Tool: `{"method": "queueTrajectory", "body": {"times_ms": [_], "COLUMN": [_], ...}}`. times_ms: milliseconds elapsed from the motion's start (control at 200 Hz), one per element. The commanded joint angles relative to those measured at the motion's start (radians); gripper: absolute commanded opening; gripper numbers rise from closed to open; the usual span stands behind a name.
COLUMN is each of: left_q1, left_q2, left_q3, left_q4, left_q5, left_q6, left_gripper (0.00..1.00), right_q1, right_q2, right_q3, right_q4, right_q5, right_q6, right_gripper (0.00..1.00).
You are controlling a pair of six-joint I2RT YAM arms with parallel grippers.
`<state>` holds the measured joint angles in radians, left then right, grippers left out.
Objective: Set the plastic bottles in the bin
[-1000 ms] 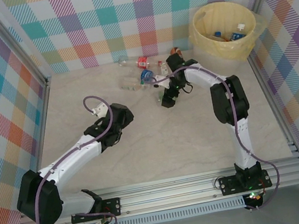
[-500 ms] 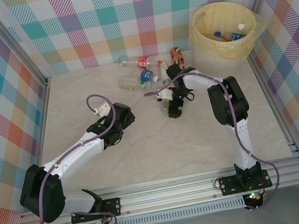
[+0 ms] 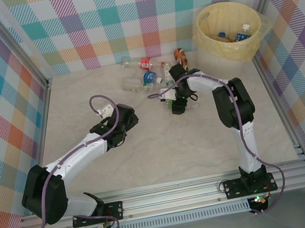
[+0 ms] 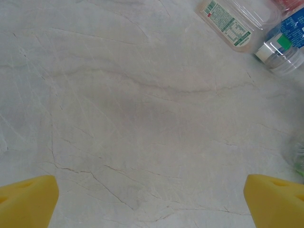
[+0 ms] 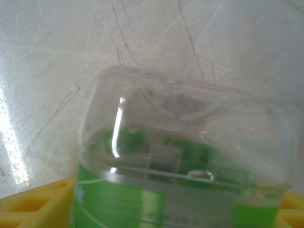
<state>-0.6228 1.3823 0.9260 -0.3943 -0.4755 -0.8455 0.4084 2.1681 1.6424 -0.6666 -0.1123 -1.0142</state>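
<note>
My right gripper [image 5: 161,213] is closing on a clear plastic bottle with a green label [image 5: 180,156]; its yellow fingers [image 5: 28,206] flank the bottle. From above, that gripper [image 3: 178,106] hangs over mid-table with the green bottle [image 3: 171,100] between its fingers. Several more bottles lie at the back: a red-labelled one [image 3: 145,63], a blue-labelled one [image 3: 149,78], a clear one [image 3: 131,85] and an amber one [image 3: 180,56]. The pale-yellow bin [image 3: 208,38] stands at the back right with bottles inside. My left gripper [image 3: 124,114] is open over bare table, its fingertips [image 4: 28,202] wide apart.
In the left wrist view a clear bottle with a white-green label [image 4: 230,21] and a blue-labelled bottle [image 4: 285,42] lie ahead to the right. Checked walls and metal posts [image 3: 24,54] enclose the table. The marbled tabletop [image 3: 164,147] lies bare between the arms.
The right gripper moved slightly toward the front and down to the green-labelled bottle. The left gripper crept a little to the right.
</note>
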Motion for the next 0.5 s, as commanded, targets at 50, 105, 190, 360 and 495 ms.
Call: {"method": "queueTrajectory", "body": {"times_ms": [50,105,190,360,495], "left_q1": [0.009,0.009,0.010,0.010,0.009], "left_q2": [0.011,0.013,0.014,0.008,-0.002], "left_q3": [0.031,0.032,0.030,0.016,-0.001], "left_q4": [-0.024,-0.020,-0.006,0.072,0.178], "left_q5": [0.012,0.015,0.028,0.096,0.170], "left_q6": [-0.004,-0.004,-0.001,0.031,0.067], "left_gripper": [1.00,1.00,1.00,1.00,1.00], "right_q1": [0.007,0.007,0.007,0.005,-0.005], "right_q2": [-0.075,-0.091,-0.115,-0.167,-0.241], "right_q3": [-0.014,-0.019,-0.027,-0.038,-0.059], "right_q4": [0.013,0.022,0.038,0.077,0.137], "right_q5": [-0.017,-0.022,-0.030,-0.039,-0.098], "right_q6": [0.039,0.054,0.074,0.145,0.236], "right_gripper": [0.64,0.62,0.56,0.51,0.48]}}
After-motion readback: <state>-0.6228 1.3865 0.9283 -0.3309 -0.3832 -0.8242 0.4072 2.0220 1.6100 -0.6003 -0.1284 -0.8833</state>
